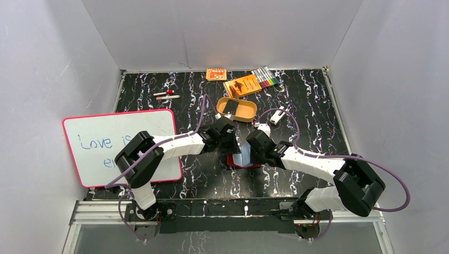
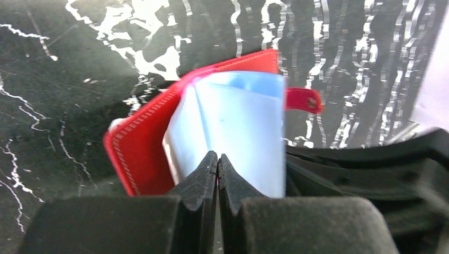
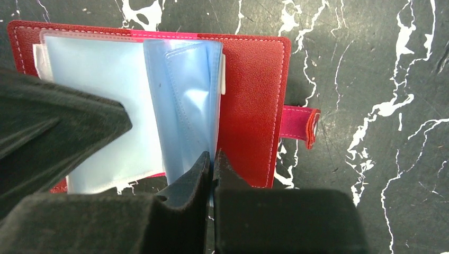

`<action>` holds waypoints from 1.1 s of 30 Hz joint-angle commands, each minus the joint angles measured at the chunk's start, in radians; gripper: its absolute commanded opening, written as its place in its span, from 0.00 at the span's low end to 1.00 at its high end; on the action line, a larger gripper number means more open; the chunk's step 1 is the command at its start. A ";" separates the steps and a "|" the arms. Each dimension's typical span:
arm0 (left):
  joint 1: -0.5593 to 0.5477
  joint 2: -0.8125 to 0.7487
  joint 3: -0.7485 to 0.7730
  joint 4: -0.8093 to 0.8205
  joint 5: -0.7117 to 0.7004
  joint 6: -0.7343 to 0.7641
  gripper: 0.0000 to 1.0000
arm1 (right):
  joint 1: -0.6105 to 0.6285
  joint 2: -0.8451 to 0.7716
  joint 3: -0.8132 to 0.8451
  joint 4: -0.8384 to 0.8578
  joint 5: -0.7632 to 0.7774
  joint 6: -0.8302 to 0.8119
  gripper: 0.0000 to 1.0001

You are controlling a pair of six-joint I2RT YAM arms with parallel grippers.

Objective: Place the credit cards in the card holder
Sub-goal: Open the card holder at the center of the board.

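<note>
Right wrist shows stitched red card holder [image 3: 254, 106], glossy sleeves [image 3: 180, 95].

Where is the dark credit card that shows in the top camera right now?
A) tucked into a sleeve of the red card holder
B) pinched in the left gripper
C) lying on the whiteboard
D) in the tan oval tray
D: the top view shows the credit card lying in the tan oval tray, farther back on the table than the open card holder.
</note>
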 commanded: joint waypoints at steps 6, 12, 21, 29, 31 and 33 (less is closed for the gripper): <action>0.029 0.096 -0.069 0.001 -0.019 0.004 0.00 | -0.007 -0.145 -0.009 -0.059 0.023 0.011 0.24; 0.034 0.106 -0.100 0.010 -0.018 0.004 0.00 | -0.013 -0.210 0.008 -0.119 0.030 0.003 0.32; 0.036 0.105 -0.116 0.046 -0.011 0.002 0.00 | -0.036 -0.220 0.045 -0.087 -0.046 0.002 0.44; 0.038 0.099 -0.122 0.048 -0.008 0.001 0.00 | -0.159 -0.185 -0.034 0.065 -0.260 0.029 0.47; 0.038 0.098 -0.119 0.048 -0.006 0.001 0.00 | -0.174 -0.185 -0.051 0.097 -0.291 0.033 0.46; 0.037 0.099 -0.119 0.050 -0.005 0.001 0.00 | -0.182 -0.175 -0.059 0.104 -0.301 0.034 0.46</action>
